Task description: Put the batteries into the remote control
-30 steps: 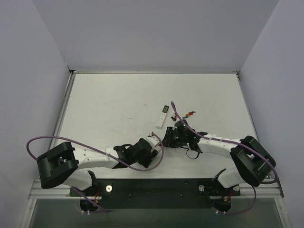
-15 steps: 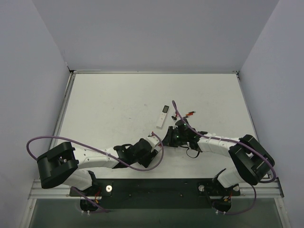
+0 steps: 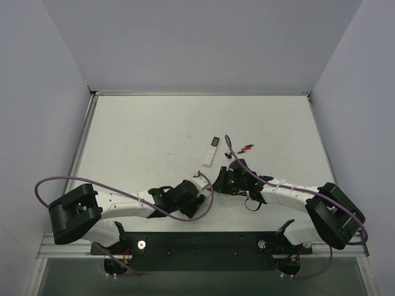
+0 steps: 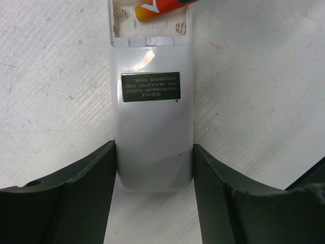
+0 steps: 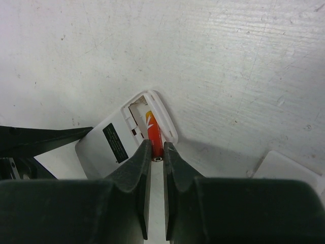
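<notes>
- The left arm [image 3: 123, 206] lies low. It stretches from its base at the lower left of the overhead view toward the centre.
- The left gripper [image 4: 154, 152] clamps the remote control [image 4: 152, 101] by its two long sides. In the left wrist view its dark fingers [image 4: 81, 183] press against the lower end of the white body.
- The remote control lies flat on the table [image 3: 142, 135], white face up, with a dark label in the middle. Its battery bay is open at the top of that frame, and two springs show inside.
- The right arm [image 3: 290, 192] reaches from the lower right toward the centre. It meets the left gripper just below the middle of the overhead view.
- The right gripper [image 5: 157, 148] is closed tight on a red battery [image 5: 154, 133], pinching its near end. The battery's far end sits inside the open bay, along the bay's right-hand edge in the right wrist frame.
- In the left wrist view the same battery lies slightly slanted across the bay.
- The table is white and matt, with fine scratches and a few dark specks.
- A slim remote [image 3: 212, 151] with a dark screen lies just above the grippers in the overhead view. A loose battery [image 3: 247, 147], thin and red, lies to its right.
- A flat white piece [image 5: 287, 170] is cut off at the lower right of the right wrist frame.
- Purple cables [image 3: 62, 182] loop along both arms.
- Plain pale grey walls [image 3: 203, 43] close the table in at the left, top and right of the overhead frame.
</notes>
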Robot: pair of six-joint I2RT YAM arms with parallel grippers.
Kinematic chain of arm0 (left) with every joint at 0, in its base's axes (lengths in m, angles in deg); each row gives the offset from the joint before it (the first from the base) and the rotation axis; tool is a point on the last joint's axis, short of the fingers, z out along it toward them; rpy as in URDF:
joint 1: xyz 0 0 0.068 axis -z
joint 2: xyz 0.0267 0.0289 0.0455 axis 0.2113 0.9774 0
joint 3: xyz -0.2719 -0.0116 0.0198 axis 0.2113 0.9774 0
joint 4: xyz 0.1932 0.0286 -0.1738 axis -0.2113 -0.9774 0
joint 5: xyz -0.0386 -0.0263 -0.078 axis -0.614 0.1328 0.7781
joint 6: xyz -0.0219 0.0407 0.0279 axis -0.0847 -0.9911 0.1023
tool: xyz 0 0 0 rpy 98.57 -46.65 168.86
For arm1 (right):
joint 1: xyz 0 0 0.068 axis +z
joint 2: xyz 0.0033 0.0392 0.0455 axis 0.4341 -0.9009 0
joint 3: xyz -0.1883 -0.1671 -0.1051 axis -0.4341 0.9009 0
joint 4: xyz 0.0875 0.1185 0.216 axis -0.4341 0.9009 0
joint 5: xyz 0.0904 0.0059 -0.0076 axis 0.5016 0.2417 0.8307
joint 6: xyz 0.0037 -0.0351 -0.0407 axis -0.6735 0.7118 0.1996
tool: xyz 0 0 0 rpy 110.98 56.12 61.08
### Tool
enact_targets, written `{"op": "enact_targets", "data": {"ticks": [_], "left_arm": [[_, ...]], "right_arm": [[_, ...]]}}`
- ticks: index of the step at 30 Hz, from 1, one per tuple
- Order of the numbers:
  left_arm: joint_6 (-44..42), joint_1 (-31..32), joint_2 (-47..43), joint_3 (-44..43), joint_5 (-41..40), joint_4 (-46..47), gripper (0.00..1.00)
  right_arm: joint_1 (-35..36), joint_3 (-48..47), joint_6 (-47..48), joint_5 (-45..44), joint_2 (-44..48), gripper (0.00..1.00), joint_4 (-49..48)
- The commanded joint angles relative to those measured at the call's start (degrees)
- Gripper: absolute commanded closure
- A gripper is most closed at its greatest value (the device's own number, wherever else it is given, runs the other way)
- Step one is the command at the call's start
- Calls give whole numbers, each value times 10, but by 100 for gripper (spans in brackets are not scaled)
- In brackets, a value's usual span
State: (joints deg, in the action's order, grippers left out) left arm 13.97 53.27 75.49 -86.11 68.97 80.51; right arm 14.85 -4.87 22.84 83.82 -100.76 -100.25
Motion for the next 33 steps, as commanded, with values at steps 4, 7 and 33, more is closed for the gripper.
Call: {"op": "enact_targets", "data": {"ticks": [4, 7, 33], "left_arm": [[14, 4, 8, -30, 37, -11, 80], [16, 4, 8, -32, 39, -13, 82], [24, 4, 8, -35, 52, -18, 94]], "right_arm": [[27, 11, 34, -67, 13, 100, -41], [46, 12, 53, -100, 14, 100, -43], [108, 44, 134, -200, 15, 100, -93]]}}
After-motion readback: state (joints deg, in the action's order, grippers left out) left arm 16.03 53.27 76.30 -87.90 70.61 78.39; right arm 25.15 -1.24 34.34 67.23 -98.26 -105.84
